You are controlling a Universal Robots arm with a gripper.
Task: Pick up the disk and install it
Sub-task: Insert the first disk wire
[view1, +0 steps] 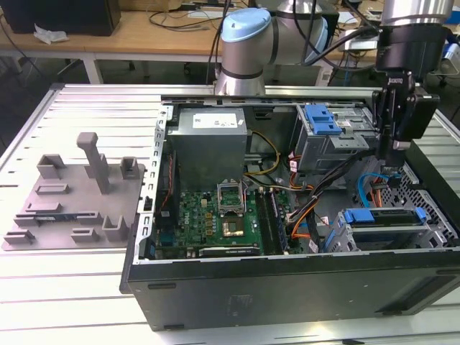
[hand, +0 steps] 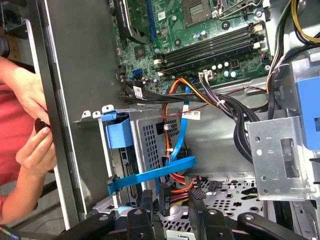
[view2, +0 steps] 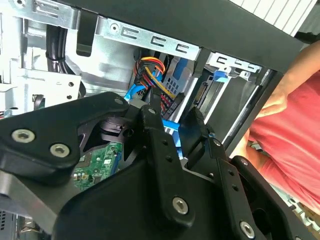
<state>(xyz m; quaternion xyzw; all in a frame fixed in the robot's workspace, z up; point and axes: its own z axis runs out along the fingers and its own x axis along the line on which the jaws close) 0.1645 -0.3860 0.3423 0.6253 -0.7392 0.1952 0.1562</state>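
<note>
The disk [view1: 384, 218], silver with blue plastic rails along its edges, lies in the metal drive cage [view1: 431, 231] at the case's corner on the exterior view's right. My gripper [view1: 392, 167] hangs above the cables just behind that cage, a little apart from the disk. Both wrist views show its black fingers [hand: 146, 201] partly shut, with cables at the gap. In the second wrist view the gripper [view2: 175, 127] points at a blue flat cable [view2: 134, 92].
A blue latch piece [view1: 321, 118] sits on the upper drive bay. A grey tray [view1: 72, 194] with upright posts lies on the table at the exterior view's left. A person's hands [hand: 30, 125] rest just outside the case wall. Orange, black and blue cables [hand: 180, 130] crowd the space under the gripper.
</note>
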